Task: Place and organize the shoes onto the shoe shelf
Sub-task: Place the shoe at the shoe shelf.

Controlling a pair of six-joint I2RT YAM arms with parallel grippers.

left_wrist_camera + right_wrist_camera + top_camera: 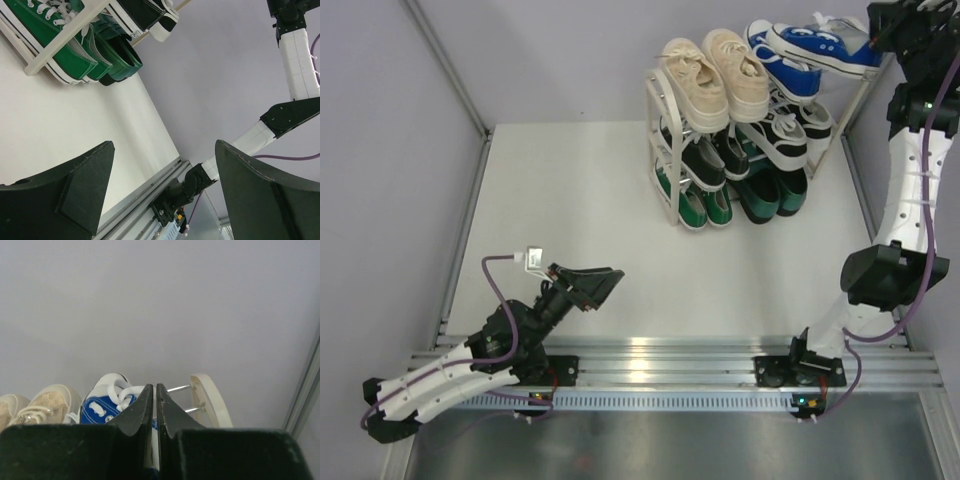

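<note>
The shoe shelf (660, 150) stands at the back right with shoes on every tier. Cream sneakers (715, 70) fill its top left, and one blue sneaker (785, 72) lies beside them. My right gripper (868, 35) hangs above the shelf's top right end, shut on a second blue sneaker (825, 45), which tilts over the first. In the right wrist view the right gripper (154, 387) pinches a thin edge of the blue sneaker (100, 407), beside the cream end frame (212, 400). My left gripper (610, 282) is open and empty, raised over the table's front left; the left gripper (164, 145) faces the right arm's base.
Black sneakers (705, 160) and striped sneakers (785, 130) sit on the middle tier. Green sneakers (695, 205) and dark green loafers (770, 190) sit at the bottom. A metal rail (660, 365) runs along the near edge. Grey walls close in left, back and right.
</note>
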